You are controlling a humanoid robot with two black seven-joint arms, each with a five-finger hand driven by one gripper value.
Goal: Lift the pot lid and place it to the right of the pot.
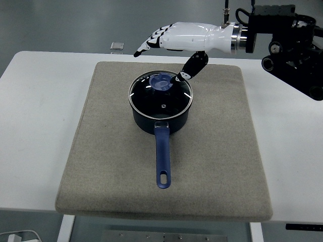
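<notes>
A dark blue pot point(160, 118) stands in the middle of a grey mat point(101, 151), its long blue handle point(162, 159) pointing toward the near edge. A glass lid point(161, 96) with a blue knob point(161, 81) sits on the pot. My right hand point(159, 60), white with black fingertips, hovers over the lid's far side. Its fingers point(149, 44) are spread above and behind the knob, and the thumb point(191, 67) hangs down just right of the knob. It holds nothing. The left arm is out of view.
The mat lies on a white table point(35, 111). A small grey square object point(117, 46) sits at the table's far edge. The right arm's black forearm point(287, 45) crosses the upper right corner. Bare mat lies to the right of the pot.
</notes>
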